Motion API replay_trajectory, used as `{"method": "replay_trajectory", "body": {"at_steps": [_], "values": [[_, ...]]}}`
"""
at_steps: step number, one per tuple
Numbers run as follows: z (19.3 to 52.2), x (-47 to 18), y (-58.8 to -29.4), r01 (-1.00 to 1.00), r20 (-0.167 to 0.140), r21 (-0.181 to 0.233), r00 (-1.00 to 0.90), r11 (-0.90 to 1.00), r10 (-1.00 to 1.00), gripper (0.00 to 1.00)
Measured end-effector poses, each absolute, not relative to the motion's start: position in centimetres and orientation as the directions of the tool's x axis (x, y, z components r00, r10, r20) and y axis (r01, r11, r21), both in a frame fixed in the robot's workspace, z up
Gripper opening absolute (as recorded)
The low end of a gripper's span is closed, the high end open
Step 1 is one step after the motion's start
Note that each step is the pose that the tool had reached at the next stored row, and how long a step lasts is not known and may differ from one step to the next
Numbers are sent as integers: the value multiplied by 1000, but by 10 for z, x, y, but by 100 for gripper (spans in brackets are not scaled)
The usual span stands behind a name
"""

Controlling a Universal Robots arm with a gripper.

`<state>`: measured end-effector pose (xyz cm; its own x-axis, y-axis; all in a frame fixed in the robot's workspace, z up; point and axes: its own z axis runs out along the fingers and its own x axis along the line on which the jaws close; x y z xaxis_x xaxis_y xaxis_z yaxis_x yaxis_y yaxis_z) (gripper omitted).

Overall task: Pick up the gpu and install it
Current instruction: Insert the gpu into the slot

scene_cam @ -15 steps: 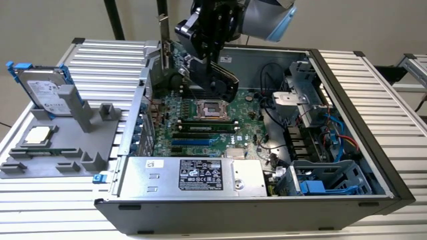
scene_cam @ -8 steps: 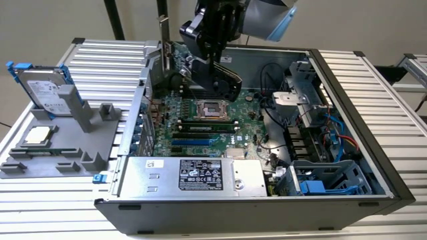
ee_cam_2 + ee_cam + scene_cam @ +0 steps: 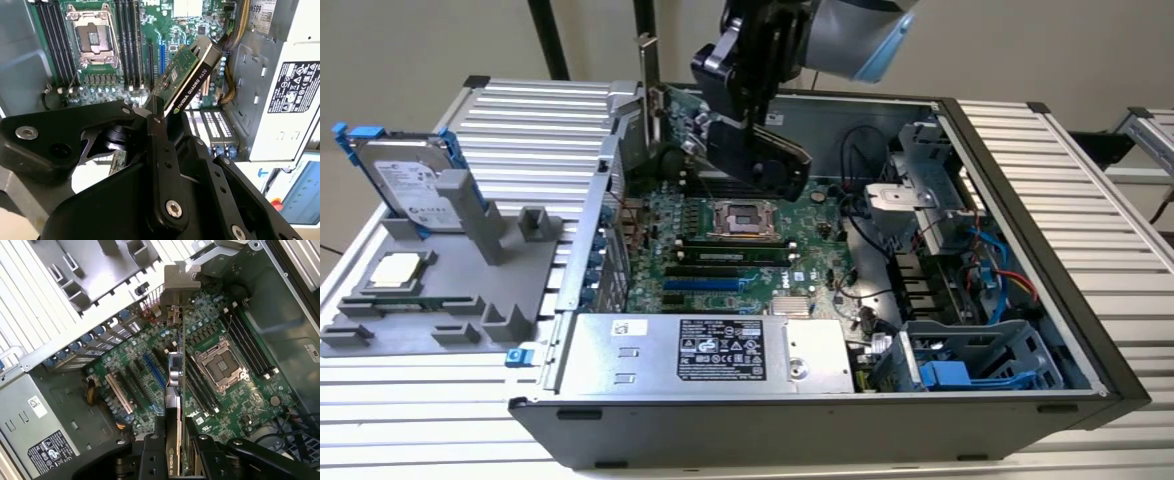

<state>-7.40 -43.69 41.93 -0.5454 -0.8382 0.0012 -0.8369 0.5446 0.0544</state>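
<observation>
Claw (image 3: 172,452) clamped tight on the graphics card (image 3: 187,80), hung edge-down over the motherboard (image 3: 720,250), upper centre of the exterior view. My read: keep the card square to its slot, bracket toward the rear wall, and press evenly. The case (image 3: 787,435) holds the motherboard and the power supply (image 3: 720,350); the grey tray (image 3: 447,300) at left holds a hard drive (image 3: 407,185)

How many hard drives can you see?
1. The hard drive stands in the gray rack on the exterior view's left, outside the computer case. More may be hidden in the case's bays.
</observation>
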Motion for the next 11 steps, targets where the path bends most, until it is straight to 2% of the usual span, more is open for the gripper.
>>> {"method": "replay_trajectory", "body": {"at_steps": [11], "values": [[419,-70,-437,-877,1,54,-477,476,-879,0]]}}
